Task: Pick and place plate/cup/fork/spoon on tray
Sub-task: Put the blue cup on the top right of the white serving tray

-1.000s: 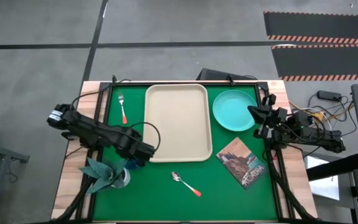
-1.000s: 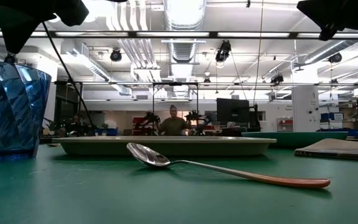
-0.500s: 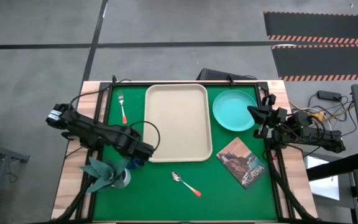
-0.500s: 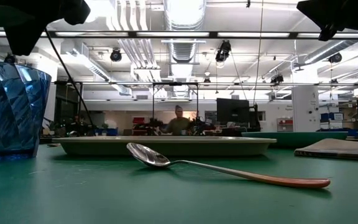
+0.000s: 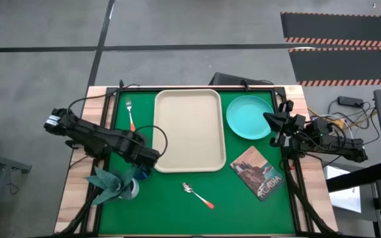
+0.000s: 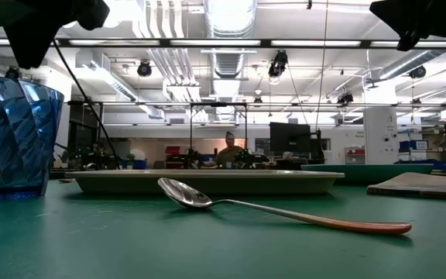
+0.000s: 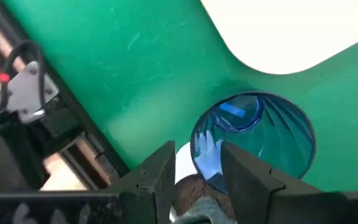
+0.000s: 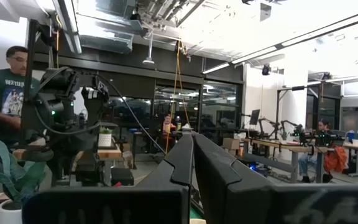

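The dark-blue cup (image 7: 253,134) stands upright on the green mat just off the tray's near left corner (image 5: 163,166). My left gripper (image 7: 199,177) hangs open just above the cup's rim, one finger over the inside and one outside, and it shows as a dark shape over the cup (image 6: 14,132) in the low view. The beige tray (image 5: 189,129) lies in the middle, with the turquoise plate (image 5: 247,118) to its right. The fork (image 5: 130,114) lies left of the tray and the spoon (image 5: 198,195) lies near it. My right gripper (image 8: 192,162) waits shut by the plate's right edge (image 5: 270,121).
A pale pot with a teal-green leafy plant stands close to the cup on its near left side. A brown picture book (image 5: 258,172) lies right of the tray's near end. People and workbenches show in the room beyond the table.
My left gripper has drawn back a little toward the table's left and far edges, staying above the cup. The cup, spoon and tray have kept still.
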